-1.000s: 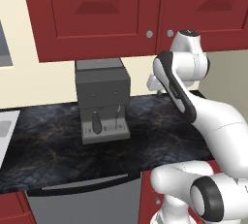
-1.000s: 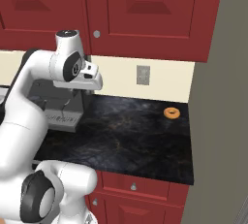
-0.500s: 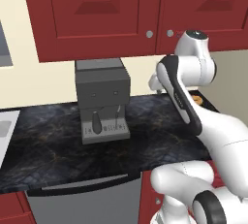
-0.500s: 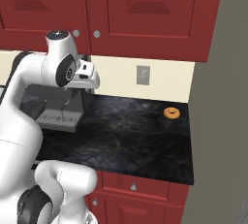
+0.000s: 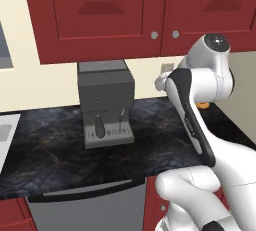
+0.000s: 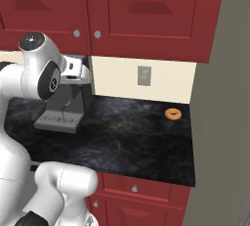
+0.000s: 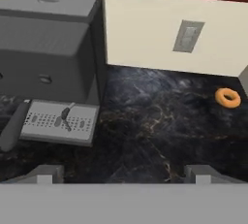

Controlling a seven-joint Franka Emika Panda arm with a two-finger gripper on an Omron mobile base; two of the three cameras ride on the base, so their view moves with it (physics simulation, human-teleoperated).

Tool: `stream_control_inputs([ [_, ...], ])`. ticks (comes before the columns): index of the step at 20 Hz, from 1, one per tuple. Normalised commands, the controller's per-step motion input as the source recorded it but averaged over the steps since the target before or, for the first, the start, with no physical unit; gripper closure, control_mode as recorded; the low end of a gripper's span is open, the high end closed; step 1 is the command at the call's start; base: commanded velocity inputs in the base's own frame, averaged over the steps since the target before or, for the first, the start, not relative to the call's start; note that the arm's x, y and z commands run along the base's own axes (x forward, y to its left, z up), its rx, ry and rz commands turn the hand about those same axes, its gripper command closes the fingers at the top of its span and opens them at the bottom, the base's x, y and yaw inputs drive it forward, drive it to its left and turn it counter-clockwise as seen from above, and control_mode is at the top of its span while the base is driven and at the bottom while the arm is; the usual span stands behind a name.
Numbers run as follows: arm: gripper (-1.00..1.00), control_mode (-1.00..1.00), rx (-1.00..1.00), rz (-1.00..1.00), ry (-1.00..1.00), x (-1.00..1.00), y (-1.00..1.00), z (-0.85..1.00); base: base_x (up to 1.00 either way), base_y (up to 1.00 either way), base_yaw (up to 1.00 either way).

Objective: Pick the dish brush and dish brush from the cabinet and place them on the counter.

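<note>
Now my hand (image 7: 124, 173) has sprung wide apart, empty, and lifted above the table (image 7: 145, 126); beyond it, the coffee machine (image 5: 105, 102) and cabinet (image 5: 150, 10) doors closed, brushes presumably inside, unseen.
</note>
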Motion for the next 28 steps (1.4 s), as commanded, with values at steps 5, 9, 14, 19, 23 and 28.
stream_control_inputs([
  [5,-1.00,-1.00,0.00,0.00,-0.21,-0.18,0.06,0.59,0.00,0.00,0.00],
  [9,-1.00,-1.00,0.00,-0.01,-0.19,-0.11,0.28,0.48,0.00,0.00,0.00],
  [14,-1.00,-1.00,0.00,0.00,-0.13,-0.06,0.20,0.42,0.00,0.00,0.00],
  [19,-1.00,-1.00,0.00,0.00,0.00,0.00,0.02,0.30,0.00,0.00,0.00],
  [23,-1.00,-1.00,0.00,-0.01,0.01,0.09,0.00,0.31,0.00,0.00,0.00],
  [28,-1.00,-1.00,0.00,-0.04,0.07,0.14,0.00,0.24,0.00,0.00,0.00],
])
